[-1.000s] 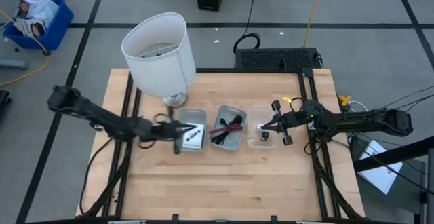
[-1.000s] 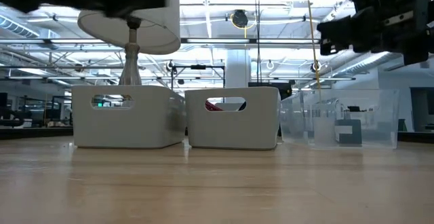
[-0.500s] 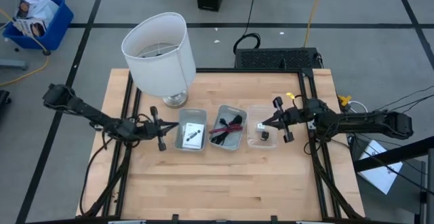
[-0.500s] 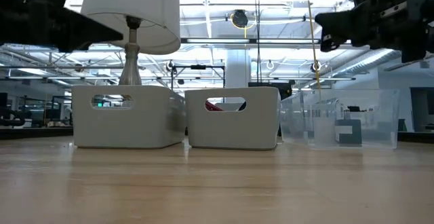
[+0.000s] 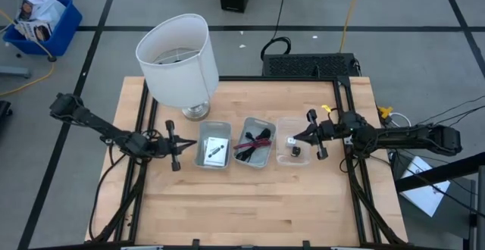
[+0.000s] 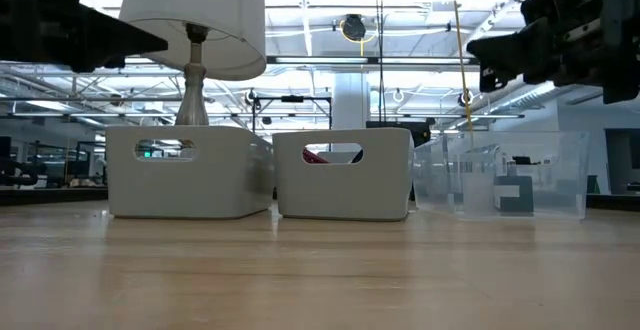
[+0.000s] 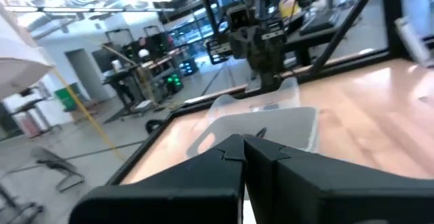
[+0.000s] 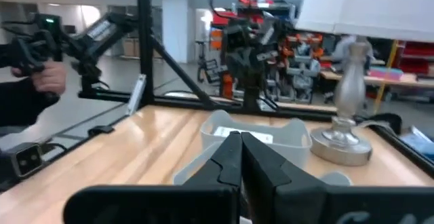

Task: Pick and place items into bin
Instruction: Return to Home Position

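Note:
Three small bins stand in a row mid-table. The left white bin (image 5: pixel 214 145) holds a white packet with black print (image 5: pixel 216 149). The middle bin (image 5: pixel 255 142) holds black and magenta cables (image 5: pixel 254 141). The clear right bin (image 5: pixel 294 142) holds a tiny black cube (image 5: pixel 295 151) and a white tag (image 5: pixel 292 139). My left gripper (image 5: pixel 191 142) hovers shut just left of the left bin, pointing level at it. My right gripper (image 5: pixel 298 137) hovers shut over the clear bin's right side, pointing level toward the left. Neither holds anything.
A lamp with a big white shade (image 5: pixel 178 57) stands on its metal base (image 5: pixel 195 111) right behind the left bin. Bare wood lies in front of the bins. A black frame rims the table (image 5: pixel 341 98). A person's hand (image 8: pixel 47 78) shows beyond the table's edge.
My left gripper, still shut, has drawn back from over the left bin toward the table's left edge, sinking a little, then nearly stopped. My right gripper has sunk slightly over the clear bin. The bins and their contents have stayed put.

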